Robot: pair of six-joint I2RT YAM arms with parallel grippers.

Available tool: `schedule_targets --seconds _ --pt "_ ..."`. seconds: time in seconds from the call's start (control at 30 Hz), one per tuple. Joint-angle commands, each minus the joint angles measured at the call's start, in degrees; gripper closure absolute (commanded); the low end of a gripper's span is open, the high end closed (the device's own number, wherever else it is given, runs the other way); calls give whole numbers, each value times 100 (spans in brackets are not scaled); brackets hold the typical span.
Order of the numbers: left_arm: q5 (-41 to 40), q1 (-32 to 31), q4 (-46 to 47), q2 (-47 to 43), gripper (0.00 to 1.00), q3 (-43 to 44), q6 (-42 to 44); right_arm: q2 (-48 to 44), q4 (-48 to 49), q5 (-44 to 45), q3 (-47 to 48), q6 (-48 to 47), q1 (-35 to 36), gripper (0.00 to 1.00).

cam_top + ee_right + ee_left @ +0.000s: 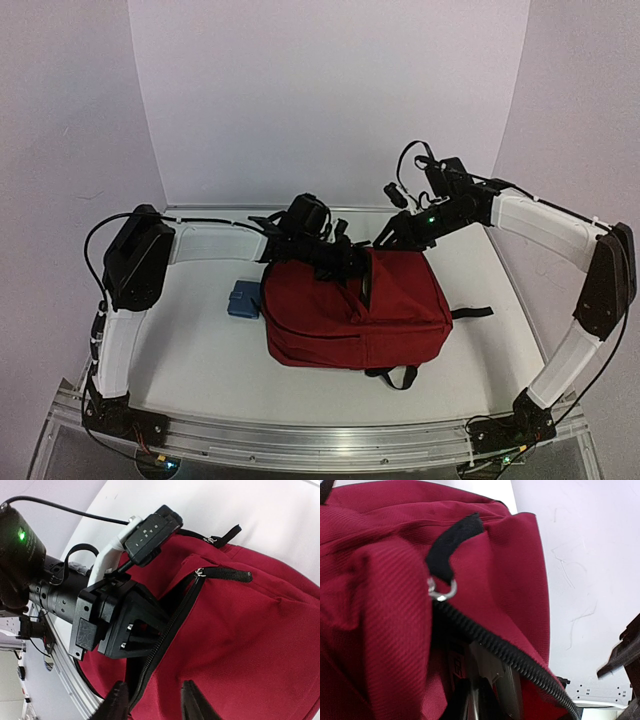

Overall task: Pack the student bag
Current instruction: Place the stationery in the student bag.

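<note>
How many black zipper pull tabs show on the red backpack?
2. One pull tab ends the open main zipper; a second tab sits on another zipper near the backpack edge. Others may be hidden.

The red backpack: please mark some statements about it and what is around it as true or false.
1. The zipper of the backpack is fully closed. False: it stands partly open.
2. A blue item lies on the table beside the backpack. True.
3. The zipper pull is white. False: it is black.
4. The jaws of the right gripper stand apart. True.
</note>
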Motion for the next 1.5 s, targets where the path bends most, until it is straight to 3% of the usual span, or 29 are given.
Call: schedule_targets --seconds 0.0,0.13,0.3,0.5,0.77,1.07,1.33,1.47 --pt "210 -23 247 -143 86 -5 126 105 69 -11 187 85 50 61" --pt "-48 -20 136 -682 78 -533 189 62 61 30 85 133 162 61" --pt "-11 -40 -727 -936 76 -628 562 -50 -44 148 0 114 160 59" --pt "391 -137 -1023 -699 78 -400 831 -191 -594 224 222 -144 -237 36" --pt "609 -225 -921 -205 82 66 786 -326 -1570 56 -290 -711 -985 20" --pt "1165 -233 45 244 85 209 709 112 -1708 -956 -1158 -1101 -1179 18" --pt "1205 -234 360 1091 84 1274 510 379 -1671 -1596 -1134 -1131 -1169 16" --pt "1050 -233 424 1094 79 1267 486 406 -1671 -1688 -1069 -1109 -1177 15"
